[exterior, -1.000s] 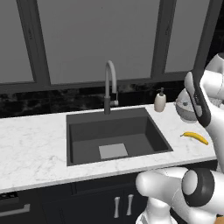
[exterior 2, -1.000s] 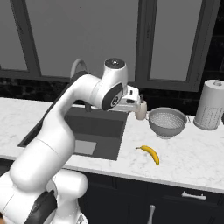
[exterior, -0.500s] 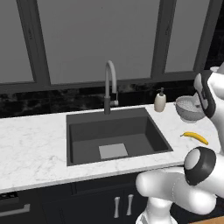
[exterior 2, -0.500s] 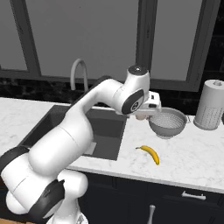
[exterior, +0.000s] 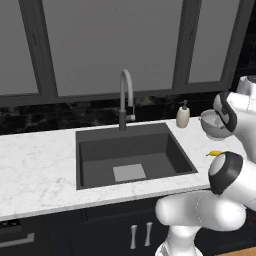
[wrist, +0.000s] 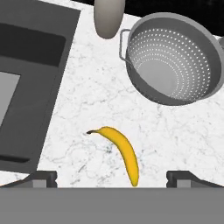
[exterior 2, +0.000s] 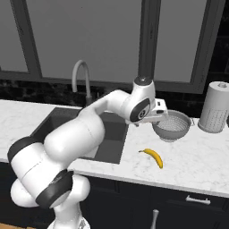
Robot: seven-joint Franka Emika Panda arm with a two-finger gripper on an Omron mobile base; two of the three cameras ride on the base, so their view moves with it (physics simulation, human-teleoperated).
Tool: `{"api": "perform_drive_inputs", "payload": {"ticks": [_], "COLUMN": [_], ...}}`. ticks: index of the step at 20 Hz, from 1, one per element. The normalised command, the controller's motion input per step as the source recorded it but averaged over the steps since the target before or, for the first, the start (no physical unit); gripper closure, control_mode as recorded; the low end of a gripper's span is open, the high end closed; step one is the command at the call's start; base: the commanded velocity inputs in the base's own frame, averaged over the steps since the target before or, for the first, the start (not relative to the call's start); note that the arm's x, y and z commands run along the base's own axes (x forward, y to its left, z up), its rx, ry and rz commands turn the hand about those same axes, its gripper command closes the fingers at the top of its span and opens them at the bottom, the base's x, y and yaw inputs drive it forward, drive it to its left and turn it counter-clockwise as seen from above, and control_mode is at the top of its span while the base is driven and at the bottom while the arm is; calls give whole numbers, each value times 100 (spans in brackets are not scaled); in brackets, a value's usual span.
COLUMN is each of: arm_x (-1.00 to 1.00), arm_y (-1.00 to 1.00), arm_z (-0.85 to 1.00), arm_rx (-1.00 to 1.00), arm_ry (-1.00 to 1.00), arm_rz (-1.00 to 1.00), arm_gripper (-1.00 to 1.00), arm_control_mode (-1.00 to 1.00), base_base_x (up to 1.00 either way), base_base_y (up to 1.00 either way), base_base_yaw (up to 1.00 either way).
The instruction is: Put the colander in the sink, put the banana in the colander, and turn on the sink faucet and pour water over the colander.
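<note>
Swinging further right since a second ago, the arm now holds its gripper (wrist: 111,177) released above the marble counter (wrist: 87,96), fingertips spread wide with nothing between them. From the hand view, the banana (wrist: 122,153) lies just ahead at 12 o'clock, the colander (wrist: 173,57) at 1 o'clock beside a soap bottle (wrist: 108,17). Both sit apart on the counter, outside the sink (wrist: 26,74) at 10 o'clock.

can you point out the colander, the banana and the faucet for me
colander (wrist: 173,59), hand view, inside of the perforated bowl
banana (wrist: 124,150), hand view, middle of the yellow curve
sink faucet (exterior: 126,82), left base view, top of the arched spout
</note>
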Motion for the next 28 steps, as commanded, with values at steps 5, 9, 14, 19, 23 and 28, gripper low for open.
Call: {"api": "perform_drive_inputs", "payload": {"ticks": [5,9,14,19,23,28], "arm_x": [44,44,46,45,25,23], "arm_y": [-6,-4,-9,-24,-27,-10], "arm_z": [-28,-21,-15,-10,-14,-22], "arm_rx": [-5,0,0,-1,0,0], "arm_ry": [0,0,0,1,5,12], "arm_rz": [14,13,10,5,3,1], "arm_gripper": [-100,-100,-100,-100,-100,-100], "arm_control_mode": [-100,-100,-100,-100,-100,-100], "base_base_x": [0,0,0,0,0,0], "base_base_y": [0,0,0,0,0,0], "base_base_yaw": [0,0,0,0,0,0]}}
